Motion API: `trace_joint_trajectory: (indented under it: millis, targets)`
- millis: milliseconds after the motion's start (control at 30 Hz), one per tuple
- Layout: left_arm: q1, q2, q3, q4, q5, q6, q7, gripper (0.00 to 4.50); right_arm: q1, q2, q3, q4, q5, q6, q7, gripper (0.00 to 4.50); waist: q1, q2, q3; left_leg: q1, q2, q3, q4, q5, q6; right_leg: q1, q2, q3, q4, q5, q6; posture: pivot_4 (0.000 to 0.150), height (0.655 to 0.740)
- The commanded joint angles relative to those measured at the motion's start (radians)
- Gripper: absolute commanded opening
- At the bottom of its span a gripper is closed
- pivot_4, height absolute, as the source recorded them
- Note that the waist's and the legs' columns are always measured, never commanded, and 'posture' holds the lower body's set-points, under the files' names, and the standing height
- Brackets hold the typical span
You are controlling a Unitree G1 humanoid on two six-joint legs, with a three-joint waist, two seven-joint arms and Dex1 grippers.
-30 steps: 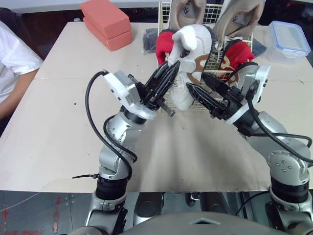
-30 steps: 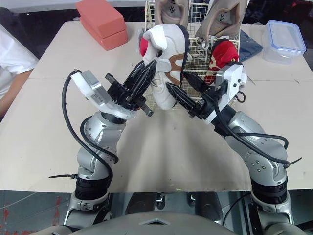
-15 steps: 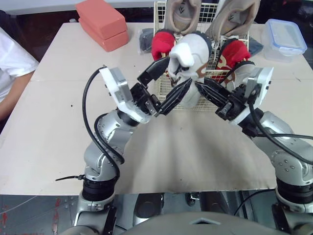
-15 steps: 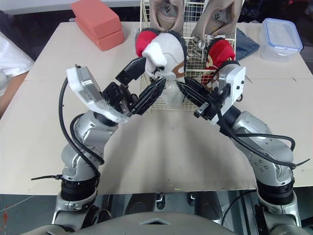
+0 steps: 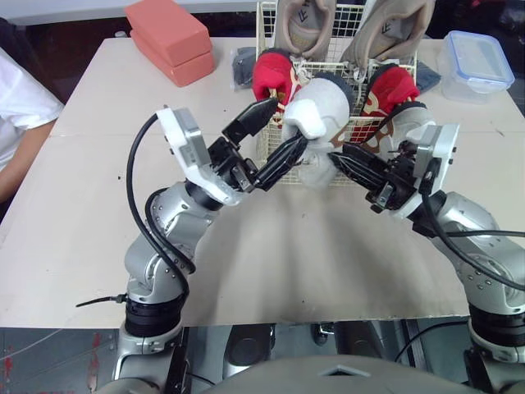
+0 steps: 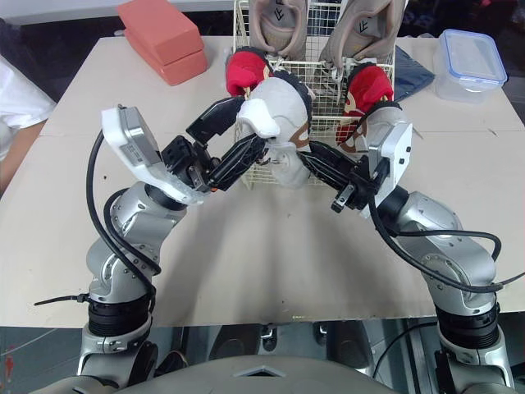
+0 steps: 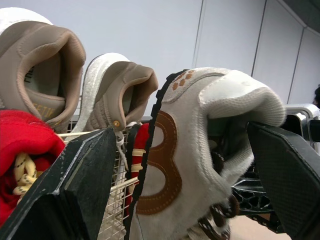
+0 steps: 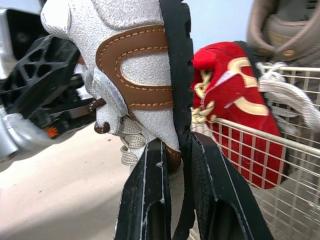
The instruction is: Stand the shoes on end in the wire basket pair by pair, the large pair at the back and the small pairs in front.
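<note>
Partly done: tan pair [image 5: 305,25] stood at wire basket [image 5: 348,25] back, red pair [image 5: 269,75] in front; white shoe [image 5: 318,121] pinched by right gripper [image 5: 338,154], not yet seated; left gripper [image 5: 289,123] spread wide.

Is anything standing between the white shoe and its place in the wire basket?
Only the wire basket's front wall, which the white shoe seems not yet over. The red shoes stand left and right behind it, with a gap between.

Salmon blocks [image 5: 174,39] and a lidded container [image 5: 481,66] sit on the table [image 5: 98,205].
</note>
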Motion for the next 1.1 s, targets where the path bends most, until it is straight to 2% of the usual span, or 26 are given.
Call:
trace_joint_trajectory:
  millis: [33, 300, 333, 367, 433, 467, 500, 533, 567, 633, 667, 800, 1100]
  targets:
    - [-0.026, -0.007, 0.004, -0.007, -0.009, -0.012, -0.018, 3.8, -0.007, -0.007, -0.008, -0.047, 0.0, -0.03, 0.025, 0.24, 0.0, 0.0, 0.0, 0.0, 0.0, 0.0, 0.0, 0.0, 0.0, 0.0, 0.0, 0.0, 0.0, 0.0, 0.0, 0.15, 0.686]
    - [-0.003, -0.017, 0.008, -0.023, -0.01, -0.016, -0.031, 0.05, -0.015, -0.005, -0.017, -0.04, -0.013, -0.036, 0.038, 0.24, 0.0, 0.0, 0.001, 0.0, 0.0, 0.0, -0.002, 0.0, 0.0, -0.001, 0.0, 0.0, 0.0, 0.0, 0.0, 0.15, 0.686]
    - [0.003, -0.012, 0.006, -0.03, -0.006, -0.013, -0.031, 0.05, -0.015, -0.005, -0.018, -0.039, -0.01, -0.034, 0.039, 0.24, 0.0, 0.0, 0.001, 0.0, 0.0, 0.0, -0.002, 0.0, 0.0, -0.001, 0.0, 0.0, 0.0, 0.0, 0.0, 0.15, 0.686]
    - [0.007, -0.009, 0.003, -0.034, 0.0, -0.008, -0.028, 0.0, -0.015, -0.006, -0.02, -0.038, -0.006, -0.032, 0.041, 0.76, 0.0, 0.0, 0.001, 0.0, 0.0, 0.0, -0.002, 0.0, 0.0, -0.001, 0.0, 0.0, 0.0, 0.0, 0.0, 0.15, 0.686]
    - [0.016, -0.01, 0.003, -0.043, -0.007, -0.002, -0.019, 0.0, -0.017, -0.009, -0.027, -0.037, 0.002, -0.031, 0.049, 1.26, 0.0, 0.0, 0.001, 0.0, 0.0, 0.0, -0.003, 0.0, 0.0, -0.001, 0.0, 0.0, 0.0, 0.0, 0.0, 0.15, 0.686]
    - [0.019, -0.015, 0.007, -0.046, -0.005, -0.005, -0.007, 0.0, -0.014, -0.013, -0.035, -0.037, 0.009, -0.029, 0.055, 1.8, 0.0, 0.0, 0.001, 0.0, 0.0, 0.0, -0.003, 0.0, 0.0, -0.001, 0.0, 0.0, 0.0, 0.0, 0.0, 0.15, 0.686]
    - [0.021, -0.019, 0.012, -0.048, 0.001, -0.008, 0.007, 0.0, -0.009, -0.017, -0.044, -0.038, 0.014, -0.031, 0.062, 2.09, 0.0, 0.0, 0.001, 0.0, 0.0, 0.0, -0.003, 0.0, 0.0, -0.001, 0.0, 0.0, 0.0, 0.0, 0.0, 0.15, 0.686]
    - [0.021, -0.024, 0.018, -0.05, 0.002, -0.013, 0.02, 0.0, -0.003, -0.021, -0.053, -0.037, 0.018, -0.034, 0.068, 2.68, 0.0, 0.0, 0.001, 0.0, 0.0, 0.0, -0.003, 0.0, 0.0, -0.001, 0.0, 0.0, 0.0, 0.0, 0.0, 0.15, 0.686]
    - [0.02, -0.029, 0.024, -0.054, 0.001, -0.018, 0.031, 0.0, 0.003, -0.025, -0.063, -0.037, 0.023, -0.038, 0.073, 3.05, 0.001, 0.0, 0.002, 0.0, 0.0, 0.0, -0.003, 0.0, 0.0, -0.001, 0.0, 0.0, 0.0, 0.0, 0.0, 0.15, 0.686]
    - [0.017, -0.055, 0.043, -0.061, 0.018, -0.051, 0.073, 0.0, 0.022, -0.041, -0.101, -0.043, 0.053, -0.038, 0.088, 4.07, 0.002, -0.001, 0.002, 0.0, 0.0, 0.0, -0.003, 0.0, 0.0, -0.001, 0.0, 0.0, 0.0, 0.0, 0.0, 0.15, 0.686]
    - [0.016, -0.069, 0.049, -0.065, 0.029, -0.072, 0.085, 0.0, 0.03, -0.049, -0.12, -0.046, 0.07, -0.036, 0.095, 4.33, 0.002, -0.001, 0.002, 0.0, 0.0, 0.0, -0.003, 0.0, 0.0, -0.001, 0.0, 0.0, -0.001, 0.0, 0.0, 0.15, 0.686]
    - [0.01, -0.118, 0.058, -0.079, 0.081, -0.125, 0.147, 0.0, 0.064, -0.081, -0.196, -0.054, 0.143, -0.037, 0.12, 4.33, 0.001, -0.001, 0.003, 0.0, 0.0, 0.001, -0.003, 0.0, 0.0, -0.001, -0.001, 0.001, -0.001, 0.0, 0.0, 0.15, 0.686]
    - [0.033, -0.245, -0.029, -0.028, 0.344, -0.295, 0.263, 0.0, 0.13, -0.087, -0.248, -0.07, 0.157, -0.079, 0.131, 4.33, 0.001, -0.002, 0.004, 0.0, -0.001, 0.001, -0.004, 0.0, 0.0, -0.001, 0.0, 0.001, -0.001, 0.0, 0.0, 0.15, 0.686]
